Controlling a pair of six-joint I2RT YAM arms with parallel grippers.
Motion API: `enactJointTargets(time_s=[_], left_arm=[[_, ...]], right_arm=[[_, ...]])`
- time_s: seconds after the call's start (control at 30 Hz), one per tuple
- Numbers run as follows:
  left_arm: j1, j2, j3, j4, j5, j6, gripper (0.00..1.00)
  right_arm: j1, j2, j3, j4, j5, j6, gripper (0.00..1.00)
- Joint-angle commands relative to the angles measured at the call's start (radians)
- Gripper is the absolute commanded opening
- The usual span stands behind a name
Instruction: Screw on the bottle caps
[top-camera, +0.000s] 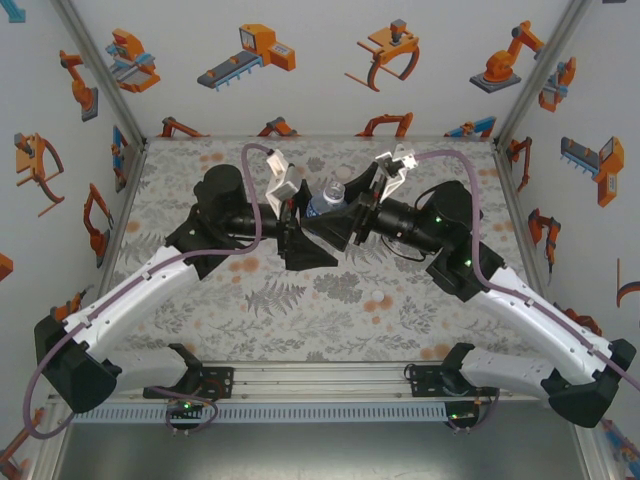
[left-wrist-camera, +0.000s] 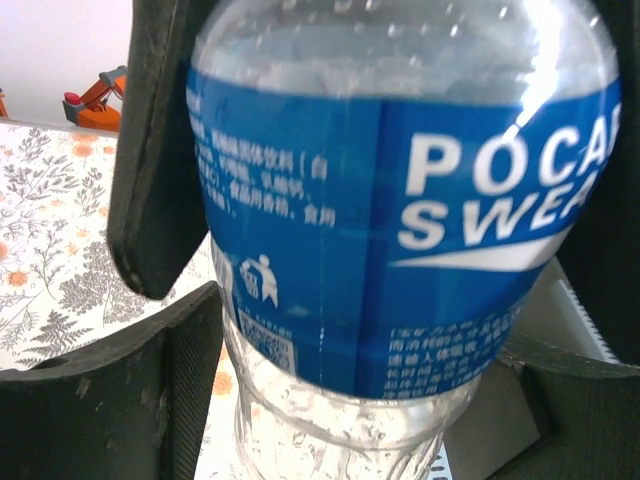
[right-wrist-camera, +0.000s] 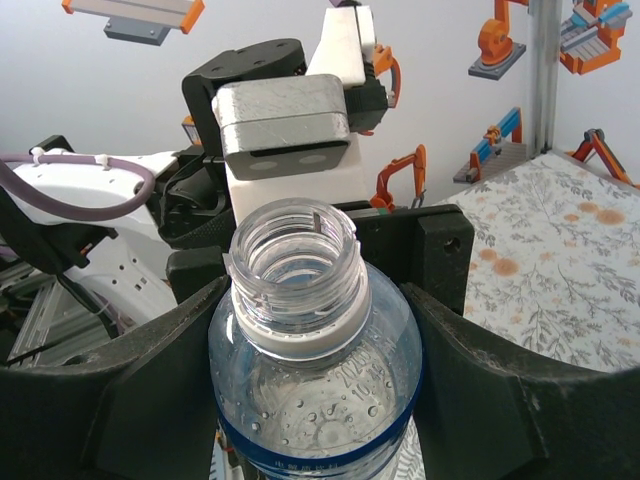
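A clear bottle with a blue label (top-camera: 325, 196) is held upright high above the middle of the table between both grippers. Its neck (right-wrist-camera: 293, 262) is open, with a white ring below the thread and no cap on it. My right gripper (right-wrist-camera: 315, 345) is shut on the bottle's shoulder, a black finger (right-wrist-camera: 150, 390) pressed on each side. My left gripper (left-wrist-camera: 365, 395) stands open around the lower body of the bottle (left-wrist-camera: 400, 230), and a strip of table shows between its left finger (left-wrist-camera: 120, 400) and the bottle. A small whitish round spot (top-camera: 377, 295) on the mat may be a bottle cap.
The flower-patterned mat (top-camera: 250, 300) covers the table, with white walls on three sides. Both arms (top-camera: 215, 215) (top-camera: 430, 220) meet over the middle. The left arm's grey wrist camera block (right-wrist-camera: 285, 125) sits close behind the bottle's neck. A metal rail (top-camera: 320, 375) runs along the near edge.
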Motion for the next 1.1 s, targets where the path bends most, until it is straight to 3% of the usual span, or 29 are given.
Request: enactJointTargets(time_s=[0.0,0.57,0.67,0.73,0.83,1.07], left_arm=[[-0.006,0.001,0.02,0.075,0.021,-0.013,0.7],[-0.013,0.012,0.011,0.085,0.019,-0.017,0.45],[-0.014,0.009,0.013,0.071,0.011,-0.003,0.42],[-0.012,0.003,0.009,0.044,-0.006,0.021,0.41],[-0.006,-0.009,0.009,-0.021,-0.031,0.074,0.4],[0.075,-0.04,-0.004,-0.114,-0.045,0.125,0.3]], right_arm=[[0.003,0.002,0.037,0.012,-0.013,0.004,0.3],[0.004,0.003,0.037,0.022,-0.011,0.01,0.31],[0.004,-0.002,0.04,0.011,0.0,0.002,0.42],[0.003,-0.01,0.046,-0.011,0.019,-0.012,0.59],[0.003,-0.029,0.058,-0.067,0.063,-0.048,0.73],[0.003,-0.097,0.073,-0.212,0.225,-0.142,0.77]])
